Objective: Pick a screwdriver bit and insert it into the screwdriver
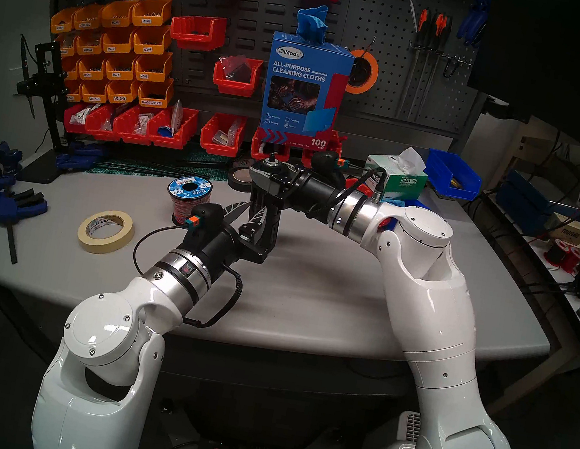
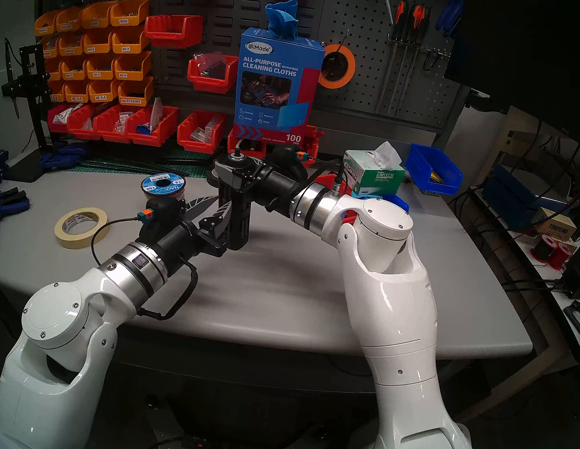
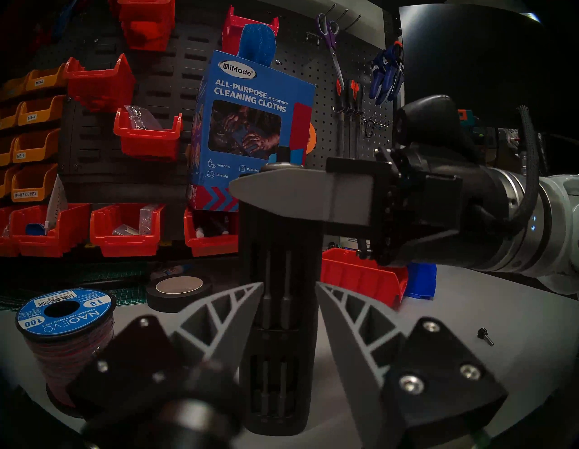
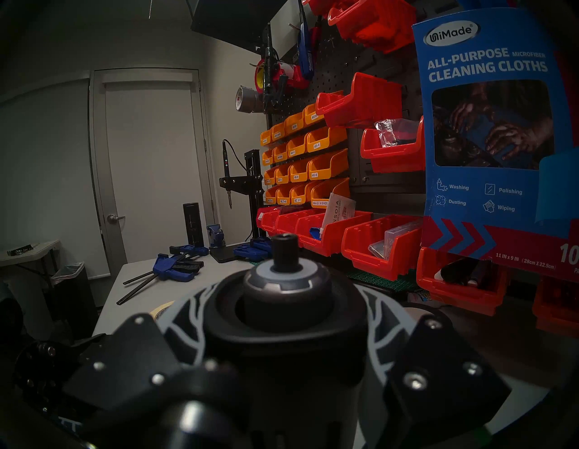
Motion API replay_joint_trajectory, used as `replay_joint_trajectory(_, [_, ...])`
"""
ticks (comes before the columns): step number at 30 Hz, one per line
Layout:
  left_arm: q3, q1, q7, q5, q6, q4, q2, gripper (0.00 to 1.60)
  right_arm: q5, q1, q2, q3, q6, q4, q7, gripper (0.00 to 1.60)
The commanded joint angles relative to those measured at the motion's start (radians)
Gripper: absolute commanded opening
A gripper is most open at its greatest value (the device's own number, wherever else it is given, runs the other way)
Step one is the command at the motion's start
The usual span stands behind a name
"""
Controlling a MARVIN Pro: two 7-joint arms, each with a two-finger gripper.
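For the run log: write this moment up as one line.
screwdriver: upright on table | right end effector: shut on screwdriver top | left end effector: open, fingers flanking lower body | bit: none held

A workshop is showing itself: a pegboard point(image 1: 388, 26) is carrying labelled parts bins point(image 1: 119, 51) and hanging screwdrivers point(image 1: 431, 25) behind a grey workbench point(image 1: 307, 297).

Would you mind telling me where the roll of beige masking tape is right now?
In the head view, the masking tape lies flat on the table's left part, just left of the left pincer's wrist and in front of the wire spool.
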Motion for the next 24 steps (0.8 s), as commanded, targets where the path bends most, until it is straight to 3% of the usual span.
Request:
replay_joint_trajectory(1, [0.002,-0.033,0.002,-0.002,-0.010,-0.018,-0.006,0.90,0.003,0.015,-0.003,0.007,0.003,-0.027,-0.001,0.00])
replay_joint_trajectory(10, [0.001,-0.050,-0.001,-0.011,-0.001,-0.015,-0.006,0.80,0.003,0.011,-0.001,0.013,0.009,-0.028,0.003,0.00])
replay_joint_trajectory(17, [0.001,-0.055,-0.001,-0.008,0.002,-0.009,-0.006,0.92,0.004,0.011,-0.001,0.014,0.011,-0.027,0.007,0.00])
replay_joint_trajectory(24, [0.000,-0.069,0.006,-0.001,0.002,0.007,-0.009,0.92,0.005,0.011,-0.003,0.014,0.012,-0.024,0.011,0.00])
